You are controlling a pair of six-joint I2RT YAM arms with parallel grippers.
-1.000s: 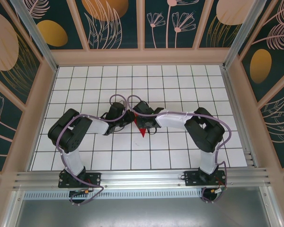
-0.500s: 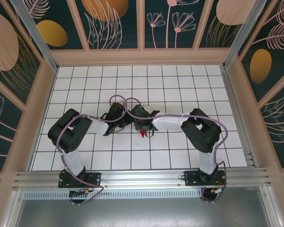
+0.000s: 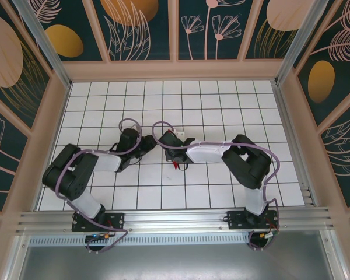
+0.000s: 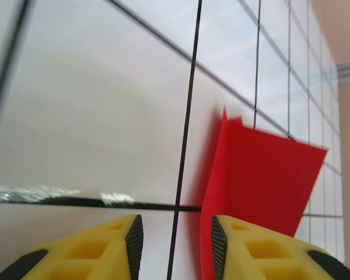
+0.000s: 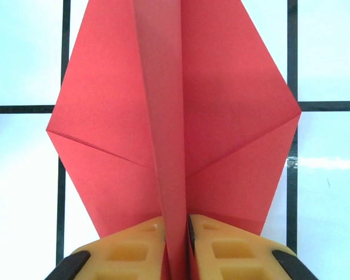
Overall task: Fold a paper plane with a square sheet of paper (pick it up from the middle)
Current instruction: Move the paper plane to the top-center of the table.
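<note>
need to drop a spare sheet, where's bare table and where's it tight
Bare: far rows of the table along the back wall; near strip between the arm bases. Crowded: centre, left gripper and right gripper at the paper plane.

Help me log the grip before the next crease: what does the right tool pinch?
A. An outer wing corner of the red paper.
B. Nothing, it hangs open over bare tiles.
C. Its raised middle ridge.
C: in the right wrist view the right tool is shut on the upright centre ridge of the paper plane, wings spreading either side.
</note>
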